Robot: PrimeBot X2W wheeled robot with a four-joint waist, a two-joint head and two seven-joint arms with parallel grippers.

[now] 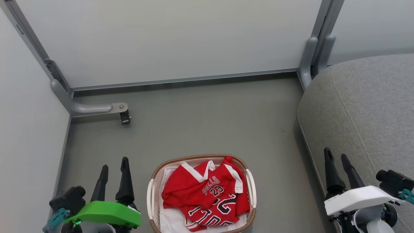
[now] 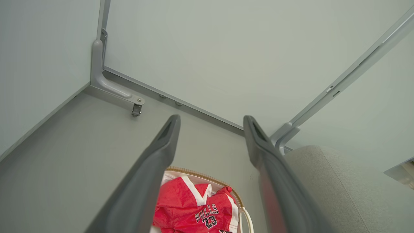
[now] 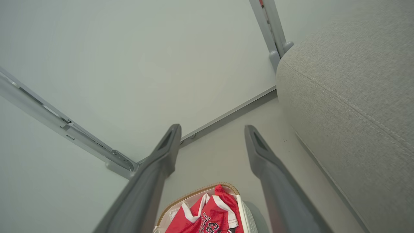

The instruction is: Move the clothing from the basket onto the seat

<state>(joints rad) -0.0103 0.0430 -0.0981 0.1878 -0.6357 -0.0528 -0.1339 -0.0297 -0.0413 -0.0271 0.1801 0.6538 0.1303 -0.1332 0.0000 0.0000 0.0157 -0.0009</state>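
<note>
Red clothing [image 1: 205, 194] with white trim and "BULLS 23" lettering lies crumpled in the oval white basket [image 1: 150, 198] with a brown woven rim, at the bottom middle of the head view. The clothing [image 2: 190, 210] [image 3: 210, 216] and basket [image 2: 207, 176] [image 3: 194, 194] also show low in both wrist views. The grey seat [image 1: 365, 110] [image 2: 339, 187] [image 3: 352, 81] stands to the basket's right. My left gripper [image 1: 114, 165] [image 2: 210, 124] is open left of the basket, holding nothing. My right gripper [image 1: 336, 154] [image 3: 212, 132] is open over the seat's near edge, empty.
Pale partition walls close off the back and left, with grey metal posts [image 1: 312, 51] and a foot bracket with a castor [image 1: 124, 117] on the floor at the back left. Grey floor [image 1: 210, 119] lies between the basket, the walls and the seat.
</note>
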